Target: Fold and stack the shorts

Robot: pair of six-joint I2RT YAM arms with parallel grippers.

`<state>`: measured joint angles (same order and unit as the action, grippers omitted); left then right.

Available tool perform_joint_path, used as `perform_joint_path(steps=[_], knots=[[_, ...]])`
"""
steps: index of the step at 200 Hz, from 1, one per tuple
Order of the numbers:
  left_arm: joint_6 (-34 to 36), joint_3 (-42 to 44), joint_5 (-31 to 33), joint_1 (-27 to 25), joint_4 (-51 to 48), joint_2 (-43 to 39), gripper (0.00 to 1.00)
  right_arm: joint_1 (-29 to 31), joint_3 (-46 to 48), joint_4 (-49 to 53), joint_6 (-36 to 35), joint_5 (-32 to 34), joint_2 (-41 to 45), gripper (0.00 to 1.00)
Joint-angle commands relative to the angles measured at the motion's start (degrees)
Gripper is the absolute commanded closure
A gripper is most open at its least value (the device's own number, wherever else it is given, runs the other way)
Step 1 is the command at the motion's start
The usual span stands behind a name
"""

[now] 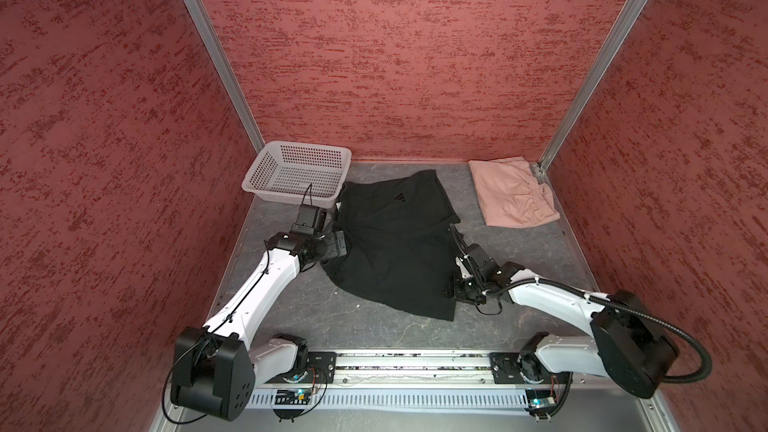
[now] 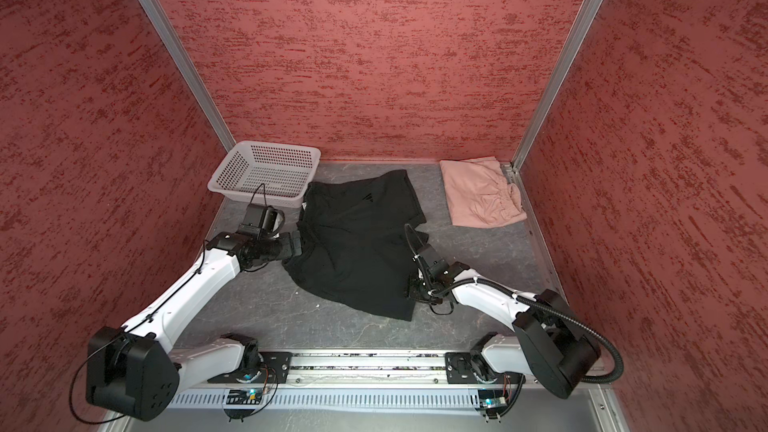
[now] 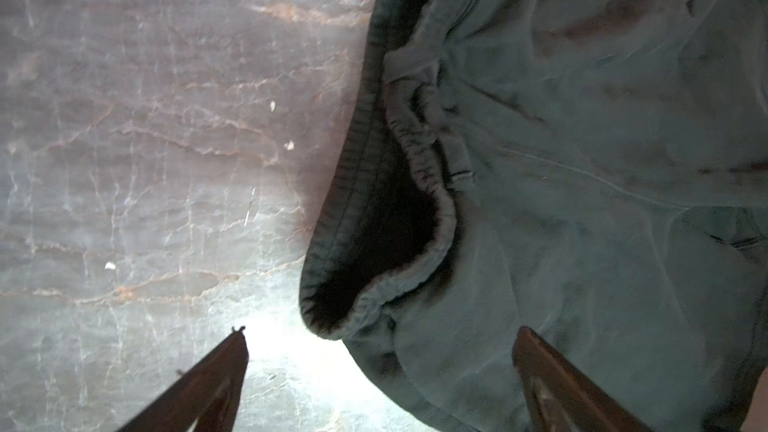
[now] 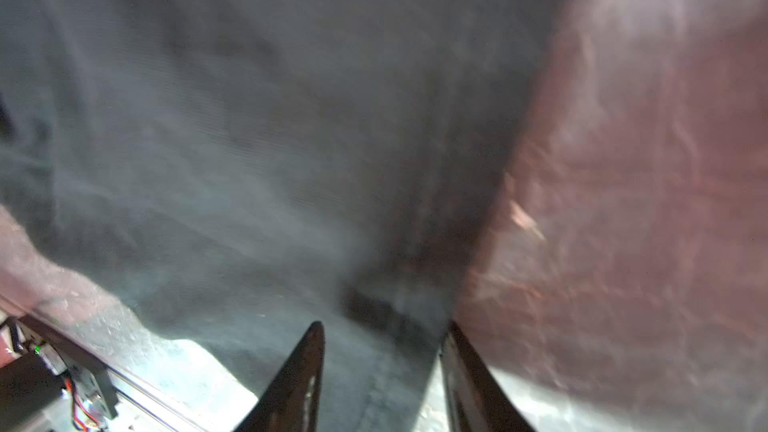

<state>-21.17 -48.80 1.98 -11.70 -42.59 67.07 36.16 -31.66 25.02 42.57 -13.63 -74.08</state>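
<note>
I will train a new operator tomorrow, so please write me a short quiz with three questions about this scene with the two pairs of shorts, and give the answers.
1. True or false: the pink shorts lie stacked on the black shorts.
2. The open left hand is at which part of the black shorts? A. waistband B. leg hem C. logo
3. What stands in the far left corner of the table?

Key:
1. False. The two pairs lie apart, and the pink pair is folded at the far right.
2. A.
3. The white perforated basket.
</note>
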Motion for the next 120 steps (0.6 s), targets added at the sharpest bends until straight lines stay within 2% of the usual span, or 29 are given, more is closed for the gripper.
perform_joint_path(steps=[1, 8, 15, 35, 57, 93, 111, 120], knots=[[-1.2, 1.0, -0.5, 1.1, 1.4, -1.0, 0.01, 0.4, 2.0, 1.6, 4.4, 2.5, -0.4, 0.81], [-1.2, 1.3, -1.0, 1.2, 1.6, -1.0, 0.01, 0.4, 1.9, 2.2, 4.6, 3.4, -0.4, 0.93], [-1.2, 1.5, -1.4, 1.4, 1.8, -0.9, 0.01, 0.3, 1.5, 3.1, 4.5, 4.0, -0.3, 1.0], [-1.9, 1.8, -2.6, 1.8, 2.0, -0.4, 0.01, 0.1, -0.1, 8.3, 4.0, 5.5, 0.5, 1.0], [-2.6, 2.9, -5.1, 1.7, 3.0, -0.7, 0.01, -0.7, -1.2, 18.5, 5.7, 8.1, 4.0, 1.0], [-3.5, 4.4, -7.5, 1.2, 3.7, -1.0, 0.01, -0.9, -3.5, 30.3, 11.2, 9.8, 17.3, 1.0], [-4.2, 5.4, -9.2, 0.9, 4.7, -0.8, 0.01, -1.9, -5.9, 35.3, 12.1, 13.5, 20.5, 1.0], [-4.5, 6.0, -10.3, 0.4, 5.6, -0.7, 0.01, -2.2, -6.6, 36.3, 11.8, 14.7, 20.6, 0.71]])
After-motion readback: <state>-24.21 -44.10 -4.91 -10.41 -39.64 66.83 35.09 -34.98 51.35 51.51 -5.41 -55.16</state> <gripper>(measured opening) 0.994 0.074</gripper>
